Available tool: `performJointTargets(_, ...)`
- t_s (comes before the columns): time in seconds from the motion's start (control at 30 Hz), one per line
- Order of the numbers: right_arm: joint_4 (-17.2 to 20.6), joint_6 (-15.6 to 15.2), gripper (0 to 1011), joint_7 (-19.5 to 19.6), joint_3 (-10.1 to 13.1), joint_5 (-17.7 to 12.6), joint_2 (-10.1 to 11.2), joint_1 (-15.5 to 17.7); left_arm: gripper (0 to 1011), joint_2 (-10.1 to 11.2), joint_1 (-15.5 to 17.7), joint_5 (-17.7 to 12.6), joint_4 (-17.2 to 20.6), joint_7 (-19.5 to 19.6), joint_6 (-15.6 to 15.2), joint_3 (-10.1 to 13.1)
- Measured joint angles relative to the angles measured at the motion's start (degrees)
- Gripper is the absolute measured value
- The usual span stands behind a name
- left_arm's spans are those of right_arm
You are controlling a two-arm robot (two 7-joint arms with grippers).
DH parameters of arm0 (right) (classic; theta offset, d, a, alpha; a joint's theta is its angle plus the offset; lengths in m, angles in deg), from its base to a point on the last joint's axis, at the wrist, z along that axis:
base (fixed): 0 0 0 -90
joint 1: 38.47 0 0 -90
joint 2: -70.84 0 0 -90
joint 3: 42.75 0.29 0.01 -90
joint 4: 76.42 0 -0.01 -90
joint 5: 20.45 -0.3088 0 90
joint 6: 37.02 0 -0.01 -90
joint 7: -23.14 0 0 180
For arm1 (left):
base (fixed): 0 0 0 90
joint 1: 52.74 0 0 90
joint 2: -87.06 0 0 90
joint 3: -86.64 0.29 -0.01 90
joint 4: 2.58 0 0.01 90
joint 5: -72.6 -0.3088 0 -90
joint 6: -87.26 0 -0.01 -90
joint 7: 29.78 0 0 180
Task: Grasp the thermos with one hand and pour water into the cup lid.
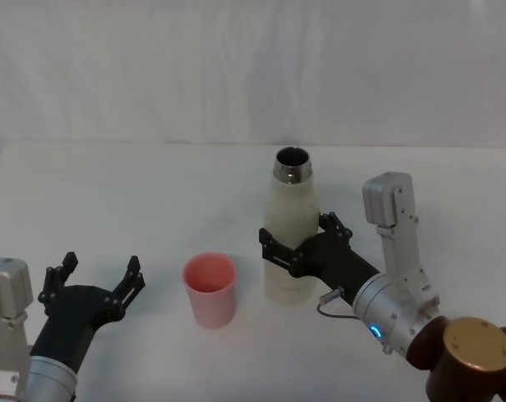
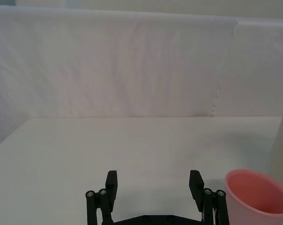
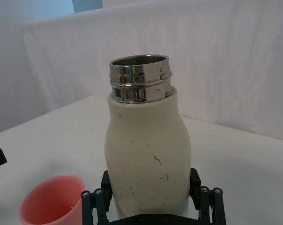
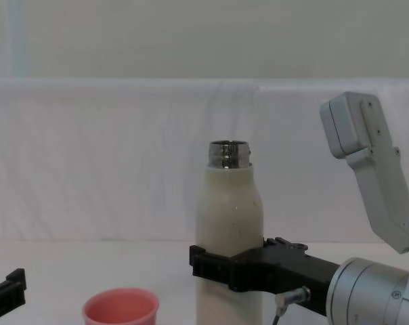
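Observation:
The cream-white thermos (image 1: pixel 288 243) stands upright on the table, its open steel neck (image 3: pixel 140 78) uncapped. My right gripper (image 1: pixel 298 241) reaches in from the right and is open around the thermos (image 4: pixel 229 206) at mid-body, one black finger (image 3: pixel 107 183) on each side. The pink cup lid (image 1: pixel 209 287) stands upright just left of the thermos, a small gap between them. It also appears as the cup lid (image 3: pixel 51 204) and the cup lid (image 4: pixel 120 309). My left gripper (image 1: pixel 96 275) rests open to the left of the cup lid (image 2: pixel 256 198), holding nothing.
A white table (image 1: pixel 136 193) carries everything, with a white cloth backdrop (image 1: pixel 253 67) behind its far edge. The right arm's wrist and brown elbow joint (image 1: pixel 475 352) fill the near right corner. Open table surface lies behind and left of the cup.

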Motion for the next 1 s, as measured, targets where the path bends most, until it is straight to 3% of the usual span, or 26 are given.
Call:
performJointTargets(0.77,0.08,0.04,962,-0.03,0.01,0.04,0.05,0.09,1001,0.00,0.00,0.00,0.00,0.00,0.00,0.00)
performJointTargets(1.0,1.89,-0.26,962,0.95,0.54,0.93,0.82,1.24,1001,0.00,0.00,0.00,0.00,0.00,0.00,0.00)
